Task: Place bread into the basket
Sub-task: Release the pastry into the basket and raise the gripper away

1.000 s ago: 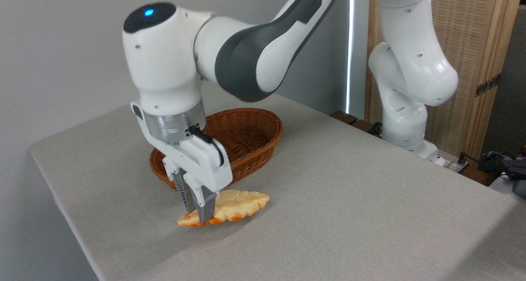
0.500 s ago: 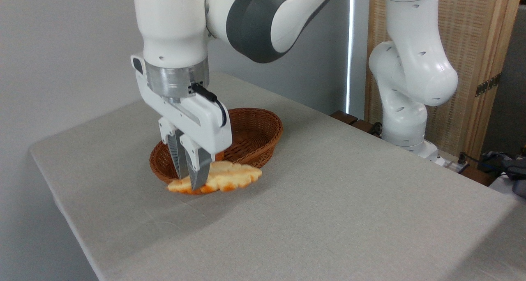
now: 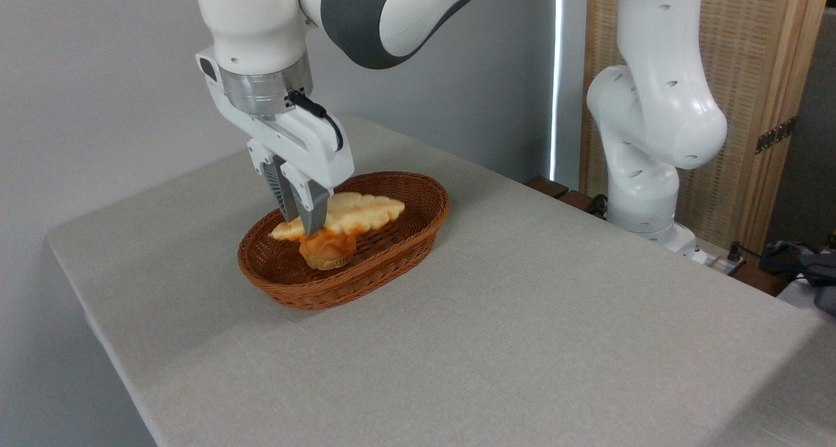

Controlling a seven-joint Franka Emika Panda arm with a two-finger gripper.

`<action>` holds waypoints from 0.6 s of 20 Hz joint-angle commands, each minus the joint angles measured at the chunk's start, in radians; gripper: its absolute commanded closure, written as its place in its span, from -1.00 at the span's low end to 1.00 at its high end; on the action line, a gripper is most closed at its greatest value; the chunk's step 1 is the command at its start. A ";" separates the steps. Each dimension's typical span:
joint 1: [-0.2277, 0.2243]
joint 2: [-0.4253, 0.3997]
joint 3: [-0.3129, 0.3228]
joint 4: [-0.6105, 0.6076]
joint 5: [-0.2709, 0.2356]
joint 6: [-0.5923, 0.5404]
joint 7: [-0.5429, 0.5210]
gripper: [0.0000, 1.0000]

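Bread held over the basket, pretty much lined up for the drop

Fixed camera: the bread (image 3: 356,213) is pinched near its 8 o'clock end by the gripper (image 3: 302,227), jaws clamped on it, and it's hung above the basket (image 3: 392,251), right over a small bun (image 3: 327,249) already sat inside. Its long axis is run from 8 to 2 o'clock, same as the basket's. Compared with a second ago, it's been lifted off the table (image 3: 522,316) and carried toward 12 o'clock.
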 commanded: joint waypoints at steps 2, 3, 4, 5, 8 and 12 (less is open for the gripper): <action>-0.003 -0.033 -0.057 -0.015 -0.032 -0.124 -0.067 -0.77; -0.003 -0.036 -0.067 -0.017 -0.032 -0.137 -0.066 -0.93; -0.003 -0.036 -0.068 -0.015 -0.032 -0.143 -0.064 -0.99; -0.004 -0.036 -0.070 -0.017 -0.032 -0.146 -0.064 -1.00; -0.010 -0.036 -0.093 -0.018 -0.031 -0.146 -0.075 -1.00; -0.012 -0.030 -0.091 -0.025 -0.031 -0.144 -0.070 -1.00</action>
